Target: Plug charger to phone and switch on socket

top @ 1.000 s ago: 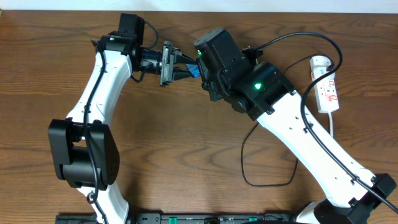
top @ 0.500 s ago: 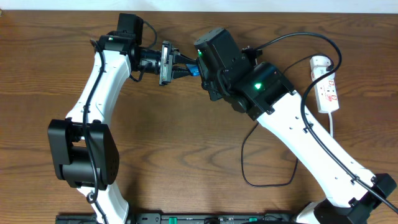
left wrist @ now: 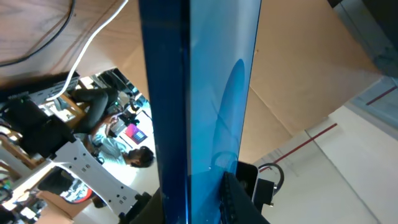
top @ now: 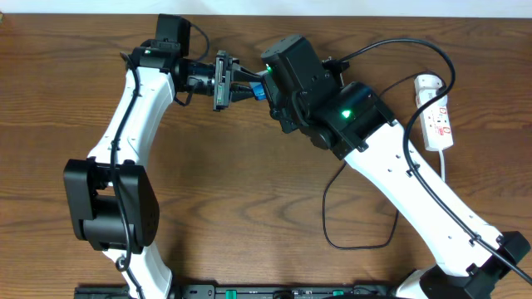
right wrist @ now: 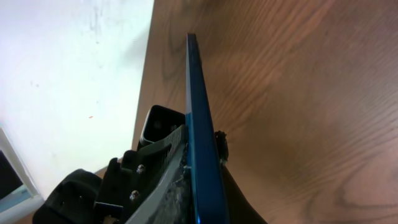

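The phone (top: 259, 90) is held up off the table on edge, between my two grippers; only a sliver of its blue screen shows from above. In the left wrist view the phone (left wrist: 205, 93) runs up from my left gripper (left wrist: 199, 202), whose fingers are shut on its lower end. In the right wrist view the phone (right wrist: 198, 124) is edge-on in my right gripper (right wrist: 202, 183), also shut on it. The charger's black cable (top: 399, 46) arcs to its white adapter (top: 426, 83) on the socket (top: 439, 123) at the right. The plug tip is hidden.
A loop of black cable (top: 357, 245) lies on the wood table (top: 249, 191) beside my right arm. The socket's white cord (top: 445, 166) trails toward the front. The table's far edge (top: 83, 15) is close behind the grippers.
Both grippers and the phone have shifted slightly toward the far edge of the table. The grip looks unchanged.
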`<action>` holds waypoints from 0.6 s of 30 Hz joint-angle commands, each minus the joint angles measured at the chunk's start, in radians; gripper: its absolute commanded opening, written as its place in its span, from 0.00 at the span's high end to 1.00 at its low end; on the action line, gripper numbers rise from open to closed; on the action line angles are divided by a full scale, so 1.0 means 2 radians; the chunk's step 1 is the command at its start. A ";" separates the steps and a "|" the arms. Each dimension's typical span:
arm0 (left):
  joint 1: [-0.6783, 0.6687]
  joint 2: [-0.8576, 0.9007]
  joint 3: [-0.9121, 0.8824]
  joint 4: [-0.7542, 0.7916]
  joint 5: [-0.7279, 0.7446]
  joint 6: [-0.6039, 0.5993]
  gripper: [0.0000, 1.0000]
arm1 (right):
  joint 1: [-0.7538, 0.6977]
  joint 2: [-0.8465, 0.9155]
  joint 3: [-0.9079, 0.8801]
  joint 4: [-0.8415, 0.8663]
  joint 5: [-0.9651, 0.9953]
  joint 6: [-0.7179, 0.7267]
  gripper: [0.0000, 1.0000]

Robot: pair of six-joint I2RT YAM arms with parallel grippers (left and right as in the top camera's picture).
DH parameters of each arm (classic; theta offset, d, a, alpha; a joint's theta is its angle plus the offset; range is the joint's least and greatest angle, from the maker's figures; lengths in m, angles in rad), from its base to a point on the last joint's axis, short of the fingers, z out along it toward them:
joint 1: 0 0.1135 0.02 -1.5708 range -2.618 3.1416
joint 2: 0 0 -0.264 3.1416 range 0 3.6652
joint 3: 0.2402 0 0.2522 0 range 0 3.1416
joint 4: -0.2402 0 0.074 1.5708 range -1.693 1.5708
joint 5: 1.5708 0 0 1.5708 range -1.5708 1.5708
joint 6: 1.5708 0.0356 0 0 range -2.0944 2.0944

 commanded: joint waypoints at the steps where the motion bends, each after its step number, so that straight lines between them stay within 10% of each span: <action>1: -0.007 -0.013 0.002 0.023 -0.018 0.011 0.93 | 0.005 -0.005 0.011 0.001 0.000 -0.051 0.98; 6: -0.007 -0.013 0.002 0.028 -0.018 0.011 0.93 | 0.005 -0.005 0.011 0.001 -0.001 -0.051 0.99; 15: -0.007 -0.013 0.002 0.027 -0.016 0.005 0.28 | 0.005 -0.005 0.011 0.002 -0.002 -0.050 0.99; 18: -0.007 -0.013 0.002 0.027 -0.016 -0.008 0.27 | 0.005 -0.005 0.011 0.002 -0.002 -0.050 0.99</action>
